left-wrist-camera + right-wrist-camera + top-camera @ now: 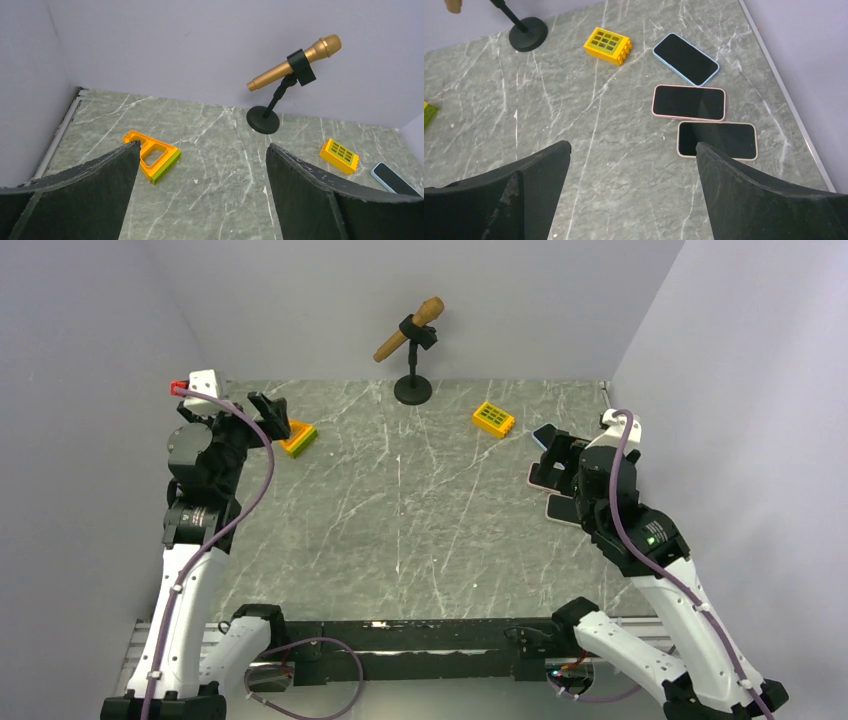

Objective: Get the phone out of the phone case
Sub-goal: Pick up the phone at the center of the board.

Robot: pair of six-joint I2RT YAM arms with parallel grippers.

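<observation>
Three phones lie face up in cases at the table's right side. One phone is in a light blue case (685,58), one in a pink case (689,102), and one in a cream case (717,139). My right gripper (633,144) hangs open above the table near them, holding nothing; its right finger covers a corner of the cream-cased phone. In the top view the right arm hides most of the phones; the pink one (541,478) shows an edge. My left gripper (202,145) is open and empty at the far left, well away from the phones.
A gold microphone (410,328) on a black stand (413,390) stands at the back centre. A yellow brick (494,419) lies left of the phones. An orange and green triangular block (298,437) lies by the left gripper. Grey walls enclose the table on three sides.
</observation>
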